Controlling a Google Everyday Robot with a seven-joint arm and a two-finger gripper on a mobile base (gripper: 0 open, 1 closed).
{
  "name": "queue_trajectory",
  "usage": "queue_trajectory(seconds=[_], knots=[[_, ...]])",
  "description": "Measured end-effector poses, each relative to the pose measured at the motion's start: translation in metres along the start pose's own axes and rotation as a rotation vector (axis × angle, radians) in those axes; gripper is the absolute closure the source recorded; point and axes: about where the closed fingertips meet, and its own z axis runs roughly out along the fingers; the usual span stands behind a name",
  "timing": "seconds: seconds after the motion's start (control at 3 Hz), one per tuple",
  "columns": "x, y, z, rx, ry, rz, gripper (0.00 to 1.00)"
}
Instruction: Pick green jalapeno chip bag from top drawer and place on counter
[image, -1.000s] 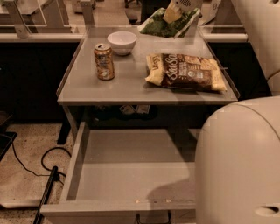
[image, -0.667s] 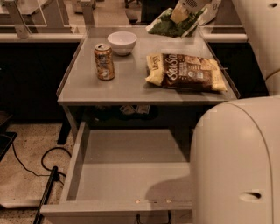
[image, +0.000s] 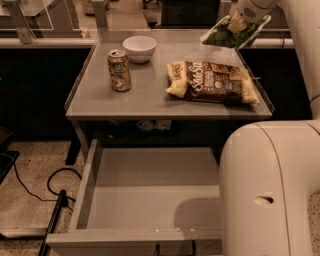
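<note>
The gripper (image: 239, 21), partly cut off, pinches the crinkly green jalapeno chip bag (image: 227, 37) above the far right corner of the flat grey metal counter (image: 150, 97); the shallow top drawer (image: 92, 172) below stands open.

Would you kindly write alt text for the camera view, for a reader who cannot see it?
The gripper holds the green jalapeno chip bag above the far right corner of the counter. On the counter sit a brown chip bag, a can and a white bowl; the top drawer below stands open.
</note>
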Motion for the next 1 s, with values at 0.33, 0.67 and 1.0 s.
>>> queue_trajectory(seconds=[0.33, 0.67, 1.0], knots=[[0.000, 0.000, 0.000, 0.000, 0.000, 0.000, 1.00], [0.001, 0.003, 0.008, -0.008, -0.002, 0.016, 1.00], [-0.001, 0.004, 0.022, -0.009, -0.028, 0.041, 1.00]])
